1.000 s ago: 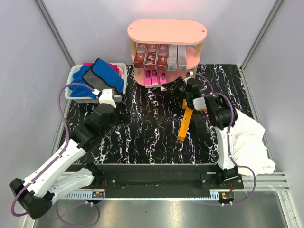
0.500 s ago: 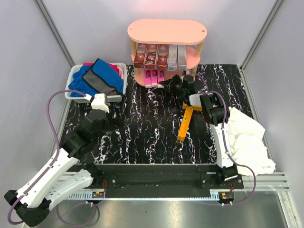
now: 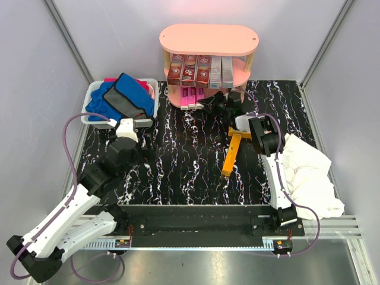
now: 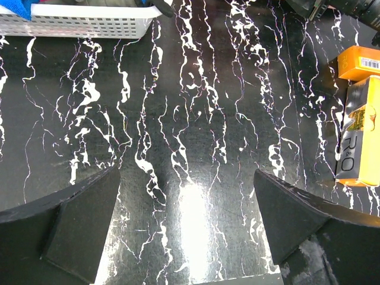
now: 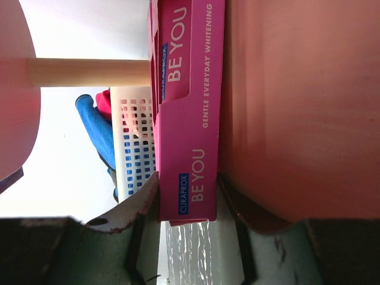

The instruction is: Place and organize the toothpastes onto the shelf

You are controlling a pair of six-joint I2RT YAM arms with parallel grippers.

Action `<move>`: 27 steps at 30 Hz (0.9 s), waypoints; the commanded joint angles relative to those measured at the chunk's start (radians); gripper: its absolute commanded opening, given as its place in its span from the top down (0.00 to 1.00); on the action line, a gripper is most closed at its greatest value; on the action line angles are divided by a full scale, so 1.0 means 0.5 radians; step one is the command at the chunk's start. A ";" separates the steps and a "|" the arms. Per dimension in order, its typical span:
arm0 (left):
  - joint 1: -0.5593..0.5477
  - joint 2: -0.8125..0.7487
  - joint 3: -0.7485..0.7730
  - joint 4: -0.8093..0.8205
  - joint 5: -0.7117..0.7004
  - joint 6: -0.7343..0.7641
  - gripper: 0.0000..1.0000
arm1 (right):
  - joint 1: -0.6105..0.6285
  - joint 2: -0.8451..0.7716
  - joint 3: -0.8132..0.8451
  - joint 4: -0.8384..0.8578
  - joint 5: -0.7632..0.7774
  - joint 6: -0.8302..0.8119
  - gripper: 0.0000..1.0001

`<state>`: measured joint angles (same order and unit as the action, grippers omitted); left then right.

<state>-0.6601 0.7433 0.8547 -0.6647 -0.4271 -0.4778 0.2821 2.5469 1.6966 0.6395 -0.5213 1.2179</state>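
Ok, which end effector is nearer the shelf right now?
Right. The right end effector is at the shelf's bottom tier, shut on a pink box; the left end effector hangs open over the mat near the bin.

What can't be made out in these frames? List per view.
- Right wrist: the bright pink cardboard toothpaste box in the shut right gripper runs off the top edge; far end unseen.
- Top view: bottom tier of the salmon-pink three-tier shelf is mostly hidden by the tiers above; box count unclear.
- Top view: contents of the white plastic bin lie under blue and grey cloths.
- Left wrist: the orange cardboard boxes are cut by the right edge.
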 commanded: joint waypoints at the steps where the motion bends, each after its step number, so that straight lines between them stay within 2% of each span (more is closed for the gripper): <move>1: -0.008 -0.014 -0.037 0.044 -0.020 -0.035 0.01 | 0.006 -0.004 -0.009 -0.037 -0.068 0.031 0.61; 2: -0.008 -0.020 -0.043 0.047 -0.014 -0.044 0.01 | 0.006 -0.019 -0.037 -0.037 -0.065 0.028 0.59; 3: -0.008 -0.020 -0.053 0.050 -0.002 -0.054 0.01 | 0.006 -0.038 -0.098 -0.043 -0.059 0.022 0.49; 5: -0.008 -0.026 -0.062 0.059 0.020 -0.054 0.01 | 0.006 -0.123 -0.165 -0.113 -0.013 -0.024 0.38; 6: -0.008 -0.032 -0.068 0.078 0.047 -0.054 0.01 | 0.006 -0.157 -0.233 -0.147 0.005 -0.049 0.30; 10: -0.008 -0.054 -0.102 0.108 0.096 -0.066 0.01 | 0.006 -0.335 -0.393 -0.221 0.107 -0.156 0.17; 16: -0.008 -0.060 -0.114 0.115 0.145 -0.084 0.01 | 0.006 -0.403 -0.509 -0.218 0.110 -0.172 0.04; 22: -0.008 -0.085 -0.135 0.115 0.158 -0.106 0.01 | 0.006 -0.495 -0.711 0.030 0.091 -0.116 0.05; 27: -0.008 -0.091 -0.154 0.124 0.173 -0.124 0.01 | 0.006 -0.532 -0.862 0.261 0.061 -0.025 0.19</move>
<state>-0.6605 0.7132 0.7891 -0.6556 -0.3607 -0.5255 0.2832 2.3234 1.3132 0.6960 -0.4881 1.1774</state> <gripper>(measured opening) 0.987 0.850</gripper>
